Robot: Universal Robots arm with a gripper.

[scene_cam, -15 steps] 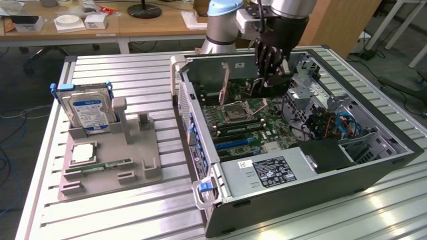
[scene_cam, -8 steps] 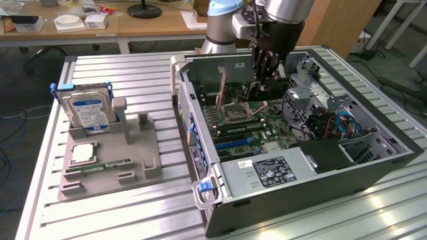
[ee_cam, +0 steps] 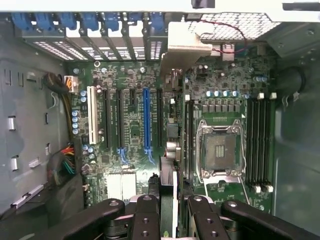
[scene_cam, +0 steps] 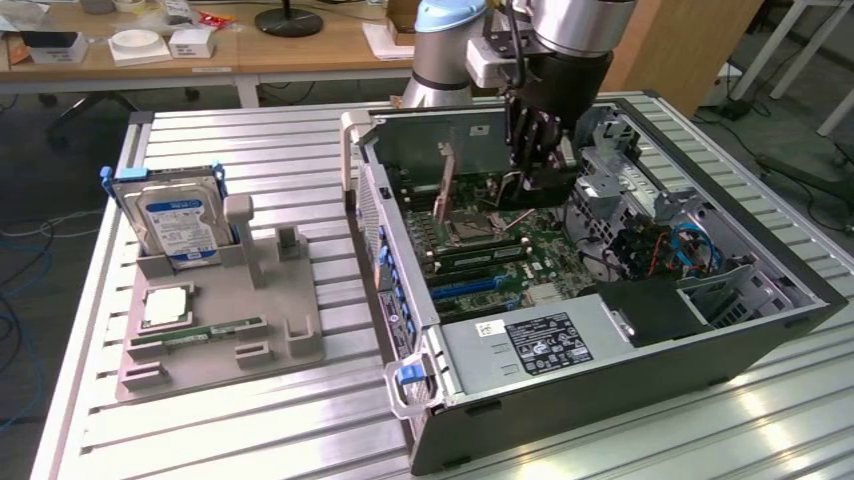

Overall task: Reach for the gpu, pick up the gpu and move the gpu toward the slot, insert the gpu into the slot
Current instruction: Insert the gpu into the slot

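Pickup done: I've got gpu (ee_cam: 175,100) clamped edge-on in gripper (ee_cam: 169,200), hanging over motherboard (ee_cam: 130,125) inside case (scene_cam: 747,330). Card not seated in slot (ee_cam: 146,117) yet.

Ribbed metal worktop (scene_cam: 267,420) carrying a grey holder (scene_cam: 220,330) with upright blue-labelled hard drive (scene_cam: 178,225), processor chip (scene_cam: 167,305) and green memory stick (scene_cam: 200,331); wooden desk (scene_cam: 174,55) behind.

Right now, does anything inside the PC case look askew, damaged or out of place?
Nothing stands out. The gripper holds the gpu edge-on above the motherboard, its bracket toward the rear slots. The hard drive stands upright in its holder outside the case.
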